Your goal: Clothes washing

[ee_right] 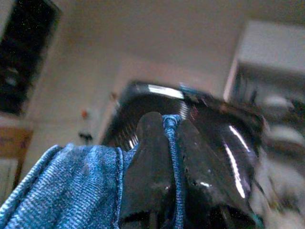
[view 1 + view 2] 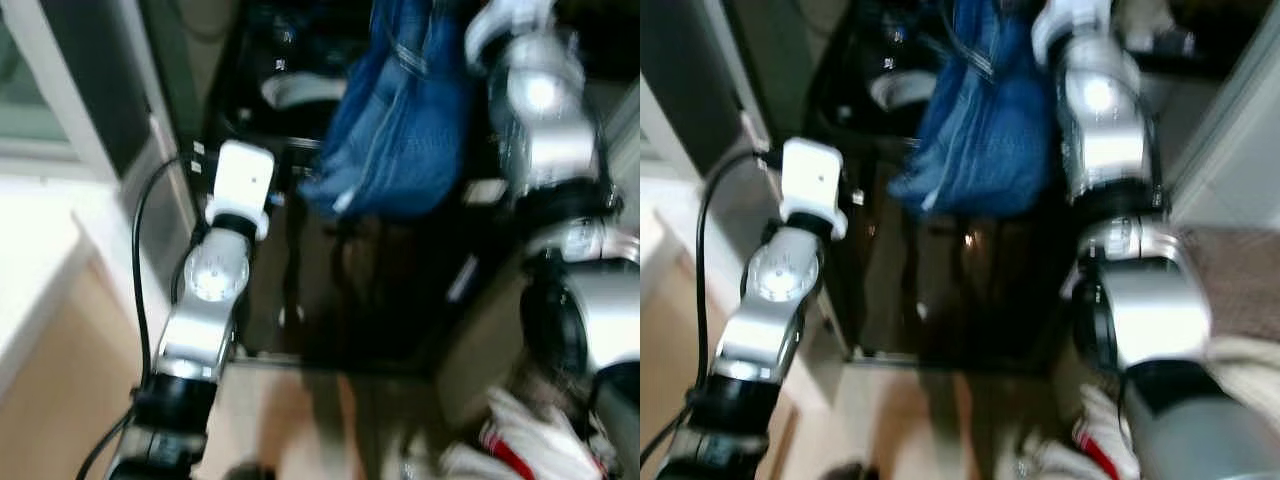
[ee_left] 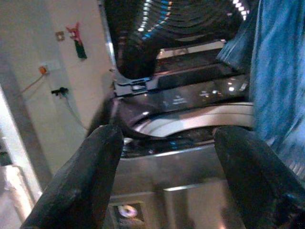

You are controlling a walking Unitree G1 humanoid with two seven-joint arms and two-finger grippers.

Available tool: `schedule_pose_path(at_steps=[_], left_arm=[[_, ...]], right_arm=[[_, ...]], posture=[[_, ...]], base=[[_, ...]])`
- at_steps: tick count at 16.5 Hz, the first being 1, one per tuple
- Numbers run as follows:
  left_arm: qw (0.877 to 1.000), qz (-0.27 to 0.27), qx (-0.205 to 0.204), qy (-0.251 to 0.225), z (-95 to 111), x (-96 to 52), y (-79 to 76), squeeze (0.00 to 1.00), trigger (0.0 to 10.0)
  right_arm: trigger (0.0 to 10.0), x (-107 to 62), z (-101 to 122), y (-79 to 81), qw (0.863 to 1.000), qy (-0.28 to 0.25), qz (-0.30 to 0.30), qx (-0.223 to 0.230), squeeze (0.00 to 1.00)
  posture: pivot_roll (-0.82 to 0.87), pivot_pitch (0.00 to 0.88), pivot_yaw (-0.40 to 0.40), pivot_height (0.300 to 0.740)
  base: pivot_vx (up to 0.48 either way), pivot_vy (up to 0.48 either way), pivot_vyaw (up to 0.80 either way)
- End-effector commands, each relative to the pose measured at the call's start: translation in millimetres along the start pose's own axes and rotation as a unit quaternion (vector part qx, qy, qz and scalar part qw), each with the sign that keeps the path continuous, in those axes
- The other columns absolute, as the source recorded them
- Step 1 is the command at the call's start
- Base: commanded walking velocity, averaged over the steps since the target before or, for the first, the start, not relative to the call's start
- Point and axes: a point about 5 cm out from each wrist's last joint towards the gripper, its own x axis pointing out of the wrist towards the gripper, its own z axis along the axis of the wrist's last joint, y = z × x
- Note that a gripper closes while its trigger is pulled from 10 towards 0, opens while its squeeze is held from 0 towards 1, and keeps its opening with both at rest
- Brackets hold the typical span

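Nearest, white-and-red clothes (image 2: 510,440) lie at the right. The right hand (image 1: 164,143), clamped on blue jeans (image 2: 400,120), hangs them lengthwise down over the washing machine (image 3: 190,95); left hand (image 3: 167,157) spread apart.

We see blue denim jeans (image 2: 400,120) with paler blue seams and lighter stitching; up close the weave is a fine blue-and-white twill. The washer (image 3: 190,95) is glossy black to dark grey, with a pale grey rim around its opening and small white marks on its panel. Our arms are silver with black joints, the left one (image 2: 205,300) capped in white. The right gripper (image 1: 172,157) has black fingers, as does the left gripper (image 3: 162,176). A white cloth (image 2: 520,440) with a red stripe lies low; the wall (image 3: 62,95) is cream
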Motion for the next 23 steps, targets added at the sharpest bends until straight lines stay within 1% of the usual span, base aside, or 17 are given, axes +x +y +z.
schedule_pose_path(at_steps=[1,3,6,7,8,9,10,11,12,13,14,15,16,17,20,21,23], left_arm=[[1.0,-0.002,-0.001,-0.009,4,0.6,2.5,0.0,10.0],[1.0,-0.013,-0.005,-0.016,6,0.7,0.2,0.0,10.0],[0.999,-0.03,-0.009,-0.028,12,0.0,-4.6,0.0,10.0],[0.999,-0.037,-0.02,-0.032,16,-0.5,-7.1,0.0,10.0],[0.998,-0.052,-0.021,-0.04,23,-1.4,-10.6,0.0,10.0],[0.997,-0.057,-0.026,-0.05,28,-2.4,-11.5,0.0,10.0],[0.993,-0.081,-0.044,-0.078,48,-8.2,-12.8,0.0,10.0],[0.992,-0.085,-0.043,-0.081,51,-9.1,-12.8,0.0,10.0],[0.992,-0.088,-0.035,-0.084,54,-11.4,-10.0,0.0,10.0],[0.992,-0.09,-0.025,-0.085,57,-13.5,-6.1,0.0,10.0],[0.993,-0.084,-0.021,-0.083,58,-13.7,-2.8,0.0,10.0],[0.993,-0.082,-0.022,-0.081,59,-14.2,-1.5,0.0,10.0],[0.993,-0.082,-0.023,-0.079,61,-16.8,0.3,0.0,10.0],[0.993,-0.083,-0.025,-0.075,61,-19.4,0.7,0.0,10.0],[0.994,-0.082,-0.02,-0.065,60,-21.9,1.0,0.0,10.0],[0.995,-0.08,-0.019,-0.062,59,-21.8,0.9,0.0,10.0],[0.995,-0.081,-0.019,-0.057,57,-21.5,-0.6,0.0,10.0]], right_arm=[[0.0,9.5,19,-4.7,0.999,-0.034,-0.002,-0.016,0.02],[0.0,24.8,37,-10.8,0.998,-0.042,-0.012,-0.035,0.02],[0.0,35.3,44,-17.8,0.995,-0.017,-0.057,-0.078,0.02],[1.1,32.0,29,-21.0,0.991,0.033,-0.076,-0.104,0.0],[10.0,26.7,14,-22.2,0.986,0.07,-0.083,-0.127,0.0],[10.0,22.3,4,-23.8,0.983,0.091,-0.094,-0.126,0.0],[10.0,-3.0,-46,-18.5,0.972,0.19,-0.116,-0.07,0.0],[10.0,-7.8,-54,-16.2,0.97,0.205,-0.118,-0.055,0.0],[10.0,-19.6,-73,-6.3,0.962,0.244,-0.121,-0.007,0.0],[10.0,-35.6,-97,10.4,0.95,0.286,-0.122,0.036,0.0],[10.0,-44.8,-109,22.8,0.942,0.315,-0.104,0.051,0.0],[10.0,-48.7,-114,27.0,0.937,0.327,-0.101,0.064,0.0],[10.0,-55.1,-121,31.4,0.928,0.346,-0.105,0.087,0.9],[10.0,-58.7,-125,34.1,0.922,0.356,-0.105,0.111,1.0],[10.0,-56.2,-123,37.7,0.918,0.356,-0.102,0.139,1.0],[10.0,-49.7,-117,39.9,0.92,0.345,-0.096,0.157,1.0],[10.0,-42.2,-110,41.5,0.926,0.331,-0.086,0.161,1.0]], posture=[[0.04,0.0,-0.058,0.74],[0.05,0.0,-0.057,0.74],[0.06,0.0,-0.058,0.74],[0.07,0.0,-0.063,0.74],[0.08,0.0,-0.065,0.74],[0.08,0.0,-0.064,0.74],[0.11,0.013,-0.057,0.74],[0.11,0.013,-0.057,0.74],[0.14,0.035,-0.053,0.74],[0.16,0.047,-0.053,0.74],[0.17,0.049,-0.055,0.74],[0.17,0.053,-0.057,0.74],[0.18,0.057,-0.061,0.74],[0.19,0.059,-0.066,0.74],[0.19,0.057,-0.075,0.74],[0.18,0.052,-0.079,0.74],[0.18,0.052,-0.079,0.74]], base=[[0.48,0.0,0.0],[0.48,0.0,0.0],[0.48,0.0,0.0],[0.0,0.0,0.0],[0.0,0.0,0.0],[0.0,0.0,0.0],[0.0,0.0,0.0],[0.0,0.0,0.0],[0.0,0.0,0.0],[0.0,0.0,0.0],[0.0,0.0,0.0],[0.0,0.0,0.0],[0.0,0.0,0.0],[0.0,0.0,0.0],[0.0,0.0,0.0],[0.0,0.0,0.0],[0.0,0.0,0.0]])
